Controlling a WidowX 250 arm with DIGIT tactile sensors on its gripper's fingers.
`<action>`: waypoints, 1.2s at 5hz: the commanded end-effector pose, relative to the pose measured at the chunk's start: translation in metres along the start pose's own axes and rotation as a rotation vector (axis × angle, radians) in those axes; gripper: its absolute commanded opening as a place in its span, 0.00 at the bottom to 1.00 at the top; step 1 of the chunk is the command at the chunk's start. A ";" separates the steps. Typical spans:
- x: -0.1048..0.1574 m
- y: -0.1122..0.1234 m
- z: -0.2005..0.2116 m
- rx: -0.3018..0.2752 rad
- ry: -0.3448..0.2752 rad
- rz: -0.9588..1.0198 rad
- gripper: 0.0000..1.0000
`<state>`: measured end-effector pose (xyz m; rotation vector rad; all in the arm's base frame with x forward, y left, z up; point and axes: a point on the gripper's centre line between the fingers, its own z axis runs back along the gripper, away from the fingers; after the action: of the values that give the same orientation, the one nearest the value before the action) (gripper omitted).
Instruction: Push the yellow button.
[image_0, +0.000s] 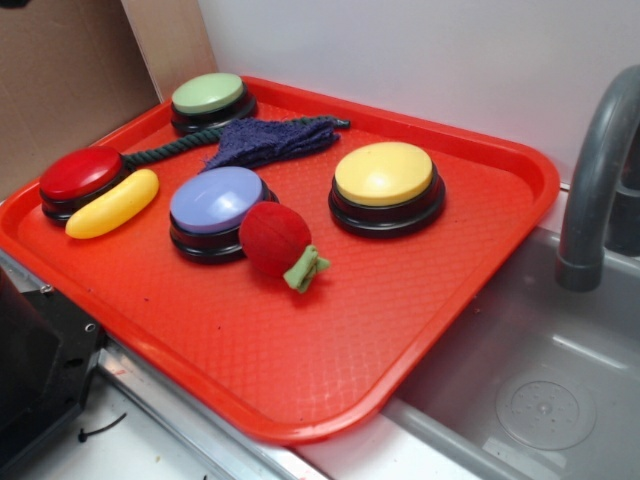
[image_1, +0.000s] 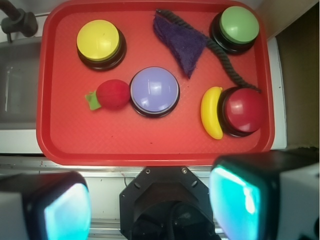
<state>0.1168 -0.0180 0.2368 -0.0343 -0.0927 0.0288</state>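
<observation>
Fingers wide apart across the bottom of the wrist view, one pale pad at lower left, the other at lower right, nothing between them but the black mount; gripper clearly spread and empty, hanging high above the tray.

One red tray, filling most of both views. On it, four round push buttons with black ringed bases:
- one yellow button, right of centre in the exterior view, upper left of the wrist view, standing alone with bare tray all round;
- one lavender-blue button, near the tray's middle;
- one green button, at the upper left in the exterior view, upper right in the wrist view;
- one red button, far left in the exterior view, lower right in the wrist view.

One yellow banana toy, lying against the red button. One red ball-shaped toy with a green tuft, touching the lavender-blue button on the side nearer the yellow one. One purple cloth piece with one dark twisted rope running from it toward the red button.

One grey faucet at right edge, over one grey sink at lower right of the exterior view.
</observation>
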 end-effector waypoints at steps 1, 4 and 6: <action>0.000 0.000 0.000 0.000 0.000 0.000 1.00; 0.140 -0.027 -0.109 0.039 -0.037 -0.197 1.00; 0.170 -0.058 -0.146 -0.032 -0.083 -0.241 1.00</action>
<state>0.2891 -0.0685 0.0882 -0.0544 -0.1122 -0.2088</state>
